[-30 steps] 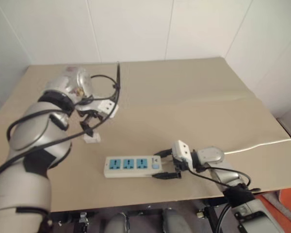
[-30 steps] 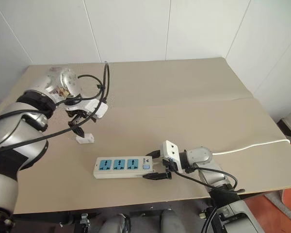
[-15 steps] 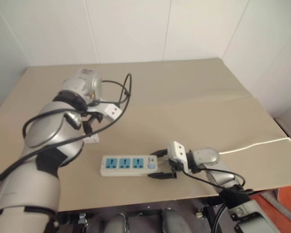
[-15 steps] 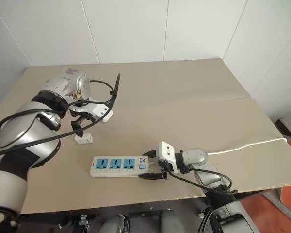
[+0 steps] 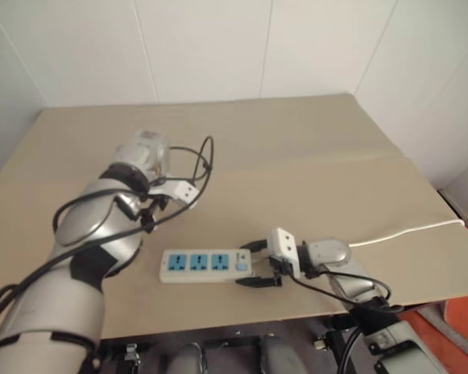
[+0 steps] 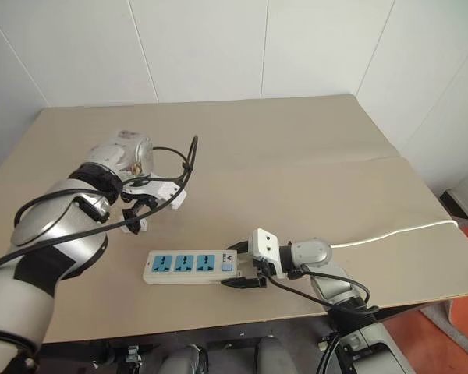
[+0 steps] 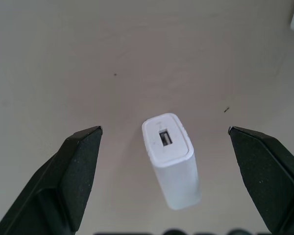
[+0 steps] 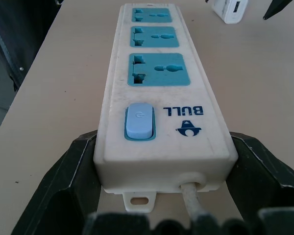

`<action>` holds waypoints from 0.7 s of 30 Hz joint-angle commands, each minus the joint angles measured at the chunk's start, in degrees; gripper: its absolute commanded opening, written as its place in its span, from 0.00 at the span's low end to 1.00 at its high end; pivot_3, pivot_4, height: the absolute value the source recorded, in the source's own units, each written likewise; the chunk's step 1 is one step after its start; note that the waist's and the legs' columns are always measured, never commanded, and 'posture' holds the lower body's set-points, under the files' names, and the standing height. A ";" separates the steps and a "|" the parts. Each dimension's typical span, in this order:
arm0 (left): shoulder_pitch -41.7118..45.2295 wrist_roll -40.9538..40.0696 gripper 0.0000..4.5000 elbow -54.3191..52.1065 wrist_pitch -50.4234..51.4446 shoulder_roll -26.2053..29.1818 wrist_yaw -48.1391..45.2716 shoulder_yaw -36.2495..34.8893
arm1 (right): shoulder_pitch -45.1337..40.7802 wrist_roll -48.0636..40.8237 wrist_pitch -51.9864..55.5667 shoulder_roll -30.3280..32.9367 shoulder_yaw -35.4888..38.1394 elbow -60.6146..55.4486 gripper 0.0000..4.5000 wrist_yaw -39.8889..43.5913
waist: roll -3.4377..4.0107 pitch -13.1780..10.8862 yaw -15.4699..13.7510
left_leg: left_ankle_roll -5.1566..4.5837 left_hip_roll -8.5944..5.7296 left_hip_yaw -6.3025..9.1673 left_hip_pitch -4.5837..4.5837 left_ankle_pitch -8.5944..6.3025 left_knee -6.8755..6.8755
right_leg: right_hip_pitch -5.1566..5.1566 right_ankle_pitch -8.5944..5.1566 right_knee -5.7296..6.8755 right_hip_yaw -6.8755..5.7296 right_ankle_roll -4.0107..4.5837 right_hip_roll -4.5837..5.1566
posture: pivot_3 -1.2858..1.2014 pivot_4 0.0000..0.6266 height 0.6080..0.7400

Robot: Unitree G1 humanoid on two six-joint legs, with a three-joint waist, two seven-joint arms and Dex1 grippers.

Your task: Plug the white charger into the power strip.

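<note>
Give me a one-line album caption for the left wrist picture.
Left end effector, wide open, poised over the white charger lying on its side on the tan table.

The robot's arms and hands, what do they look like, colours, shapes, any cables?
Both arms are rounded silver-grey shells with black joint bands, and loose black cables loop along them. The left hand and the right hand each have a white boxy housing and two thick, wedge-shaped matte black fingers.
</note>
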State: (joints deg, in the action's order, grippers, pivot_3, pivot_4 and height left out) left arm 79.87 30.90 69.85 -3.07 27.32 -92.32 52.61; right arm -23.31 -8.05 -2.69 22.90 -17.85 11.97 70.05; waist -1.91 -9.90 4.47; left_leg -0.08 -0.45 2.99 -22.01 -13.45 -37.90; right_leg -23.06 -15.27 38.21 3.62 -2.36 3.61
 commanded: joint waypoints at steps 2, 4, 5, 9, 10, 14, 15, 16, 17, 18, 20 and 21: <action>-1.27 2.18 1.00 -3.27 2.35 0.72 -0.07 -1.67 | 1.73 3.59 0.44 -0.07 -3.87 3.47 0.76 -0.39 | 0.00 0.01 -0.24 | 0.00 0.18 -0.02 0.00 0.00 0.00 | 0.00 0.08 -0.04 0.00 0.13 -0.17 | 0.52 0.24 1.00; -2.23 3.23 1.00 -4.33 3.39 0.94 0.88 -2.22 | 1.69 3.58 0.34 -0.02 -3.90 3.58 0.76 -0.49 | 0.00 0.01 -0.30 | 0.00 0.25 -0.06 0.05 0.00 0.00 | 0.00 0.08 -0.02 -0.01 0.14 -0.25 | 0.52 0.24 1.00; -2.60 3.73 1.00 -4.79 3.70 1.07 1.02 -2.50 | 1.71 3.57 0.33 0.03 -3.92 3.61 0.76 -0.54 | 0.00 0.01 -0.32 | 0.00 0.27 -0.07 0.06 0.00 0.00 | 0.00 0.09 -0.01 -0.01 0.15 -0.28 | 0.52 0.24 1.00; -3.66 5.70 1.00 -6.13 4.35 1.51 2.20 -3.26 | 1.96 3.55 0.07 0.28 -4.00 3.70 0.76 -0.60 | 0.00 0.10 -0.37 | 0.00 0.28 -0.07 0.19 0.00 0.00 | 0.10 0.11 0.00 -0.01 0.18 -0.29 | 0.52 0.24 1.00; -3.83 6.26 1.00 -6.47 4.38 1.62 2.63 -3.41 | 2.01 3.60 -0.04 0.33 -4.05 3.79 0.76 -0.61 | -0.01 0.12 -0.39 | 0.00 0.29 -0.07 0.24 0.00 0.00 | 0.15 0.11 0.00 -0.01 0.18 -0.29 | 0.52 0.24 1.00; -4.20 7.22 1.00 -7.21 5.25 1.71 3.12 -4.54 | 2.02 3.75 -0.28 0.44 -4.27 4.01 0.76 -0.62 | -0.01 0.12 -0.40 | -0.01 0.29 -0.08 0.58 -0.01 0.02 | 0.52 0.09 -0.10 -0.03 0.16 -0.29 | 0.52 0.24 1.00; -4.29 7.50 1.00 -7.46 5.45 1.73 3.29 -4.67 | 1.97 3.81 -0.37 0.43 -4.33 4.11 0.76 -0.64 | -0.01 0.12 -0.40 | -0.01 0.30 -0.08 0.61 -0.02 0.02 | 0.57 0.09 -0.11 -0.03 0.16 -0.30 | 0.52 0.24 1.00; -4.43 7.79 1.00 -7.66 5.57 1.71 3.42 -4.80 | 1.90 3.91 -0.49 0.44 -4.40 4.23 0.76 -0.66 | -0.01 0.12 -0.40 | -0.01 0.30 -0.08 0.62 -0.02 0.03 | 0.58 0.09 -0.12 -0.03 0.16 -0.30 | 0.52 0.24 1.00; -4.56 8.06 1.00 -7.82 5.64 1.70 3.51 -4.95 | 1.86 3.98 -0.56 0.43 -4.45 4.29 0.76 -0.69 | -0.01 0.12 -0.39 | -0.01 0.30 -0.08 0.62 -0.02 0.03 | 0.58 0.09 -0.12 -0.03 0.16 -0.30 | 0.52 0.24 1.00; -4.74 8.22 1.00 -7.99 5.89 1.61 3.47 -5.16 | 1.84 4.00 -0.63 0.43 -4.49 4.34 0.76 -0.68 | -0.01 0.12 -0.39 | -0.01 0.30 -0.08 0.62 -0.02 0.03 | 0.58 0.09 -0.12 -0.03 0.16 -0.30 | 0.52 0.24 1.00; -5.12 8.71 0.96 -8.43 6.14 1.64 3.64 -5.35 | 1.74 4.01 -0.71 0.41 -4.54 4.47 0.76 -0.66 | -0.01 0.12 -0.39 | -0.01 0.31 -0.07 0.62 -0.02 0.03 | 0.58 0.09 -0.11 -0.03 0.16 -0.30 | 0.52 0.24 1.00; -5.32 8.83 0.91 -8.63 6.34 1.64 3.54 -5.44 | 1.68 4.01 -0.79 0.40 -4.56 4.55 0.76 -0.63 | -0.01 0.12 -0.39 | -0.01 0.31 -0.07 0.63 -0.02 0.03 | 0.58 0.09 -0.11 -0.03 0.16 -0.30 | 0.52 0.24 1.00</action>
State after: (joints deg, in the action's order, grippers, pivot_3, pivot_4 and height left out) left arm 74.93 38.89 61.90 2.61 28.35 -88.79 47.90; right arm -23.48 -8.03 -3.99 22.84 -18.61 13.43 69.25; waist -1.92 -9.78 4.08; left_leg -0.09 -0.14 2.91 -21.37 -13.47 -37.87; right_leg -22.46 -15.18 38.10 3.59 -2.20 3.31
